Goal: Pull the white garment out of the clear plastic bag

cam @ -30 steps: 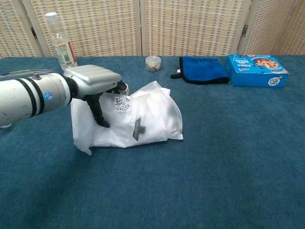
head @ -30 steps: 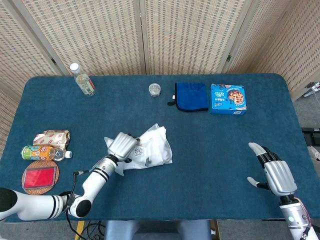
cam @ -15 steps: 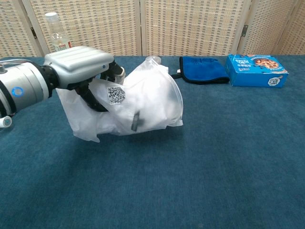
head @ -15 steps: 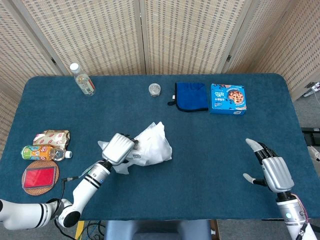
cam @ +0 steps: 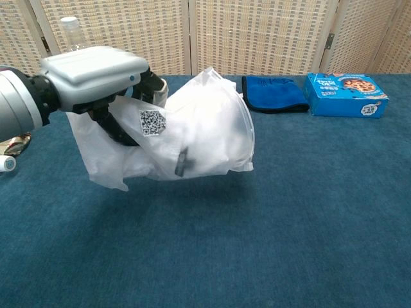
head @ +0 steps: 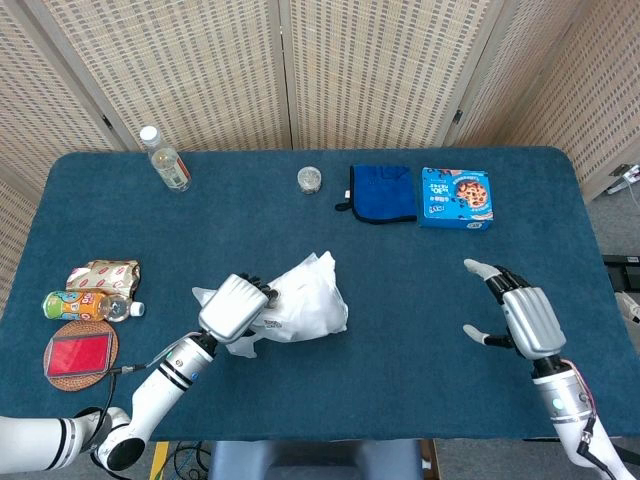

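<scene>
The left robot hand [cam: 96, 80] grips the clear plastic bag [cam: 192, 128] with the white garment inside, lifted off the dark blue worktop [head: 400, 300] left of centre. The right robot hand [head: 520, 318] hovers open, well apart. The slippery bag could slide free if gripped alone. A blue folded cloth [head: 383, 192], blue cookie box [head: 456, 197] and small jar [head: 310, 179] lie behind, not obstructing

My table [head: 420, 290] wears a dark blue cloth. On it lie a water bottle [head: 164, 158], small jar [head: 309, 179], blue towel [head: 383, 192], cookie box [head: 455, 197], snack packets [head: 101, 275], and a round coaster [head: 80, 353].
</scene>
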